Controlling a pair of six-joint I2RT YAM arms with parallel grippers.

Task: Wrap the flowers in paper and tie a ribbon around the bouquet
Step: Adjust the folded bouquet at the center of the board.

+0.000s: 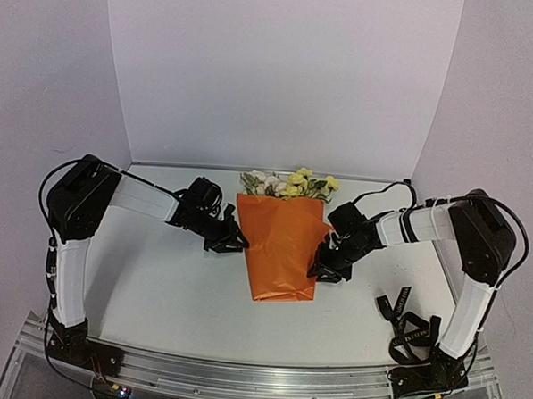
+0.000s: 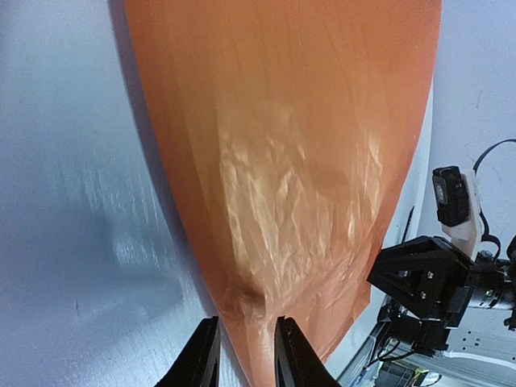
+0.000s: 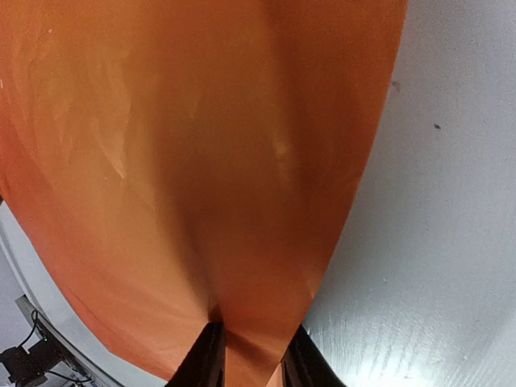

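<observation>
The orange paper (image 1: 282, 245) lies folded over the flowers (image 1: 290, 185) in the middle of the bench (image 1: 172, 293), with the blooms poking out toward the far edge. The left pincer (image 1: 236, 243) pinches the paper's left edge, jaws narrow. The right pincer (image 1: 323, 270) pinches its right edge likewise. The black ribbon (image 1: 409, 328) lies crumpled near the near right corner.

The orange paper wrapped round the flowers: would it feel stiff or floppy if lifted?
Probably floppy: the paper wrinkles and puckers where the left gripper pinches it. Likely light; the right gripper also grips just an edge. Its shiny surface suggests it might slip.
</observation>
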